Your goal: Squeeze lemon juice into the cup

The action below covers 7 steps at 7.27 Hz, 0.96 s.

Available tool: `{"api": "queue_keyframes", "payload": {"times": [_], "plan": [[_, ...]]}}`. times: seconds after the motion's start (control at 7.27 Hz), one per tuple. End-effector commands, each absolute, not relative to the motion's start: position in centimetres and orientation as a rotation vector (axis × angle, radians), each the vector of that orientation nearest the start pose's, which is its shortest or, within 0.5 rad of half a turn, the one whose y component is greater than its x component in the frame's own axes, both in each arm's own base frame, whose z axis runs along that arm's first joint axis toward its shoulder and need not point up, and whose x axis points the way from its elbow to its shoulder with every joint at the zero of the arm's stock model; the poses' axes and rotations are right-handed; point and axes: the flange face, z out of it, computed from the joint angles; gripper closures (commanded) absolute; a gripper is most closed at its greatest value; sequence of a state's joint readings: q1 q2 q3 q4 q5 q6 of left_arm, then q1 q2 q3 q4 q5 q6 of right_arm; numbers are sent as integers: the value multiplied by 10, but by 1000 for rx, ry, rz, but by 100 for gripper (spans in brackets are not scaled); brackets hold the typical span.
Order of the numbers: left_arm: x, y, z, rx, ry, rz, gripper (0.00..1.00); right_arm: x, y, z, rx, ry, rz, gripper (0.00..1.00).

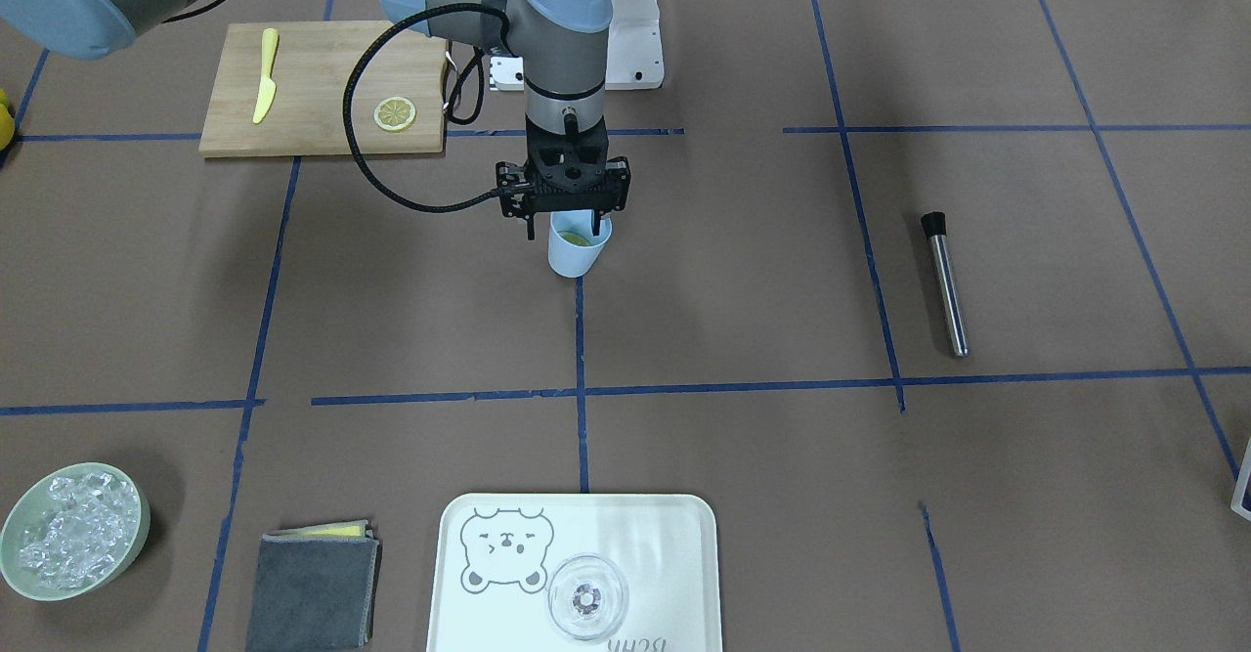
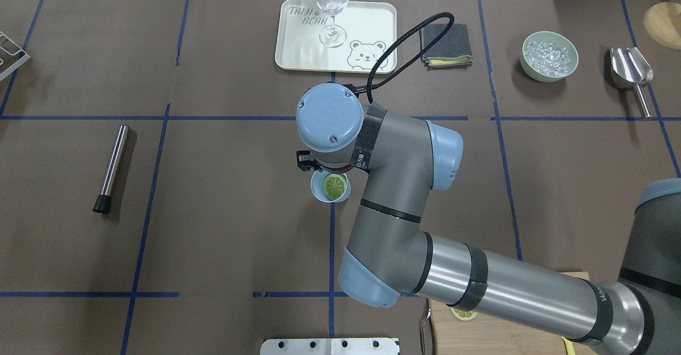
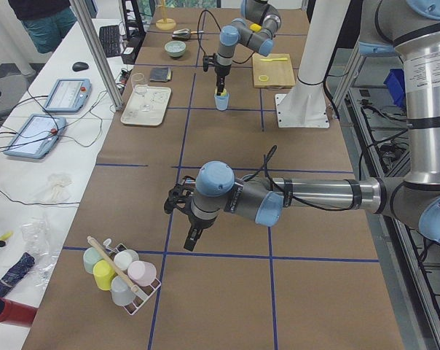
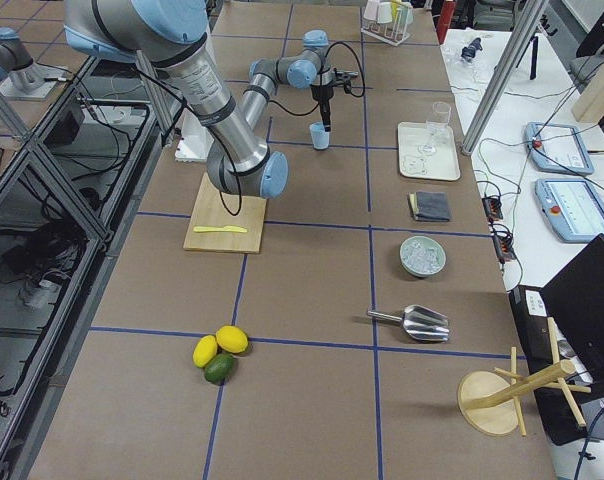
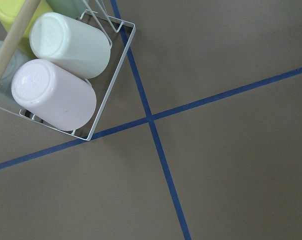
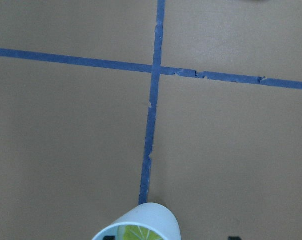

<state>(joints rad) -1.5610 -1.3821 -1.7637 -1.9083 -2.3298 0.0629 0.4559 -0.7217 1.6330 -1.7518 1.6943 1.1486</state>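
Note:
The light-blue cup (image 1: 575, 251) stands tilted near the table's middle, on a blue tape line. A round green lemon (image 2: 334, 186) slice lies inside it, cut face up, also showing at the bottom edge of the right wrist view as the lemon (image 6: 136, 234). My right gripper (image 1: 564, 228) hangs straight above the cup's mouth, open, its fingertips (image 6: 233, 238) set wide apart and one touching the cup's rim from inside. The left gripper (image 3: 188, 221) hovers low over the table near a rack of cups; whether it is open or shut I cannot tell.
A wooden board (image 1: 313, 56) carries a yellow knife (image 1: 265, 88) and another lemon slice (image 1: 395, 113). A steel muddler (image 1: 945, 285), a tray (image 1: 674, 525) with a glass (image 1: 586, 598), a bowl of ice (image 1: 73, 530) and a grey cloth (image 1: 313, 588) lie around. The cup rack (image 5: 98, 115) is by the left arm.

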Motion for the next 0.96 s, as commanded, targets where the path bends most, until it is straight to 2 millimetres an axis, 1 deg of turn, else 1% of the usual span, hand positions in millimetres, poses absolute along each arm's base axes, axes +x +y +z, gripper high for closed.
{"api": "queue_keyframes", "payload": {"times": [0.0,0.14,0.28,0.41,0.55,0.69,0.83], "plan": [[-61,-431,614,342,742,195,0,-565,-419,134,221,-726,-51,0],[-60,-431,621,326,741,190,0,-539,-448,146,202,-731,-105,0],[-60,-432,619,327,742,186,0,-499,-489,169,208,-721,-162,0],[-60,-434,614,336,734,188,0,-453,-527,198,212,-713,-237,0],[-59,-439,614,322,737,185,0,-391,-568,232,204,-726,-279,0],[-59,-441,605,348,734,201,0,-324,-600,270,218,-722,-353,0],[-59,-446,589,426,729,226,0,-258,-619,319,194,-740,-377,0]]}}
